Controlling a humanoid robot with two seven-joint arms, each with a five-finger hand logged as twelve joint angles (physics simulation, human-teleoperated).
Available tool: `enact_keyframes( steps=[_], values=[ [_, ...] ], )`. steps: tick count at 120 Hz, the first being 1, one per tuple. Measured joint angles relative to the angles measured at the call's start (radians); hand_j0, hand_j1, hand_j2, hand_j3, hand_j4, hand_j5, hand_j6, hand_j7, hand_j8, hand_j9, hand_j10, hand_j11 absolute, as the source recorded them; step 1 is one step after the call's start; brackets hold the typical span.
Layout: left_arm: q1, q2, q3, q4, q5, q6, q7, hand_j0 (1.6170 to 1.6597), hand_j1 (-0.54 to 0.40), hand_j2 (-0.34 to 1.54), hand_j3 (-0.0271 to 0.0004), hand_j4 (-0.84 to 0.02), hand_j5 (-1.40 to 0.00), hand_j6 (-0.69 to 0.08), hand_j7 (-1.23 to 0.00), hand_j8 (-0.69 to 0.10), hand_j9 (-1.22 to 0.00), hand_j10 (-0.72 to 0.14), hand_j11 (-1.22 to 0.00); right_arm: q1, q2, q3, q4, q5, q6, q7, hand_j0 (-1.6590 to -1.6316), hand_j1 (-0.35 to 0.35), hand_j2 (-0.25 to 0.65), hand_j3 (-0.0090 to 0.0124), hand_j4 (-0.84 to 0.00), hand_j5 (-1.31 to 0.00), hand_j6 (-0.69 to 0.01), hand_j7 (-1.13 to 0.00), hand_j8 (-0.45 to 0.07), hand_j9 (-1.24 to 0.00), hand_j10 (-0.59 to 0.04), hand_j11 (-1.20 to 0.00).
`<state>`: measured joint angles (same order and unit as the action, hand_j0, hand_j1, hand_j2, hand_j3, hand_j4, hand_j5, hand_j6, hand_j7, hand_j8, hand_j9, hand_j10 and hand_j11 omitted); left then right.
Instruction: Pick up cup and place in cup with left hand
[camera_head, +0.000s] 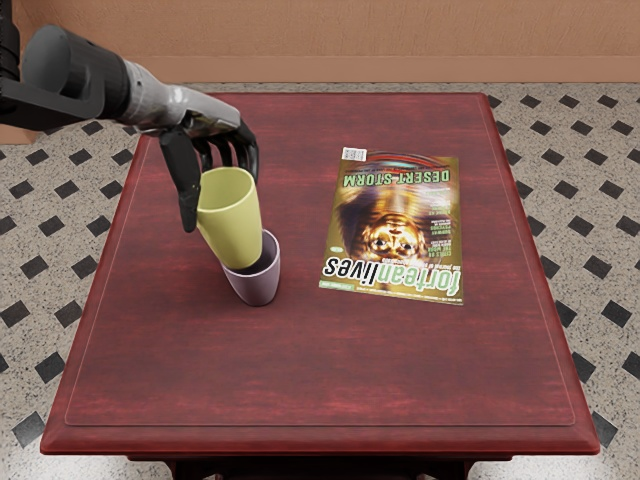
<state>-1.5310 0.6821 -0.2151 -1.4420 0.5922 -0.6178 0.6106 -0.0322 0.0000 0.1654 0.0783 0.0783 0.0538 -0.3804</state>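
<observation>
Red table (320, 440) nearest; left robot hand (218, 172), slanting down, clamps tilted yellow cup (232, 225) at lavender cup's (258, 286) mouth.

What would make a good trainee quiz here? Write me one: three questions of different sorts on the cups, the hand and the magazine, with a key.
1. True or false: the magazine lies on the table, to the right of the purple cup in the picture.

2. What does the left hand hold?
A) the magazine
B) the yellow cup
C) the purple cup

3. Fill in the missing word: of the two cups' rims, the one higher in the picture belongs to the ____ cup.

Key: 1 true; 2 B; 3 yellow
</observation>
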Motion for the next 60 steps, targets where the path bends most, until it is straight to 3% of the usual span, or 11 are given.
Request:
enact_keyframes(
  steps=[33,49,60],
  values=[
    [0.000,-0.033,0.010,0.041,0.003,0.000,0.000,1.6542,-0.084,0.52,0.0000,-0.473,-1.00,-0.311,-1.00,-0.378,-0.98,-0.663,-0.99,0.000,0.000,-0.001,-0.001,0.000,0.000,0.000,-1.6581,-0.349,0.000,0.0000,-0.001,0.00,-0.001,0.00,-0.001,0.00,0.000,0.00],
    [0.000,-0.044,0.014,0.066,0.006,0.000,0.000,1.6549,-0.131,0.64,0.0000,-0.480,-1.01,-0.319,-1.00,-0.391,-0.99,-0.663,-1.00,0.000,0.000,-0.001,0.000,0.000,0.000,0.000,-1.6581,-0.349,0.000,0.0000,-0.001,0.00,-0.001,0.00,-0.001,0.00,0.000,0.00],
    [0.001,-0.056,0.016,0.081,0.007,0.000,0.000,1.6556,-0.220,0.87,0.0000,-0.475,-1.02,-0.320,-1.01,-0.375,-0.99,-0.662,-1.00,0.000,0.000,-0.001,-0.001,0.000,0.000,0.000,-1.6581,-0.349,0.000,0.0000,-0.001,0.00,-0.001,0.00,-0.001,0.00,0.000,0.00]
  ],
)
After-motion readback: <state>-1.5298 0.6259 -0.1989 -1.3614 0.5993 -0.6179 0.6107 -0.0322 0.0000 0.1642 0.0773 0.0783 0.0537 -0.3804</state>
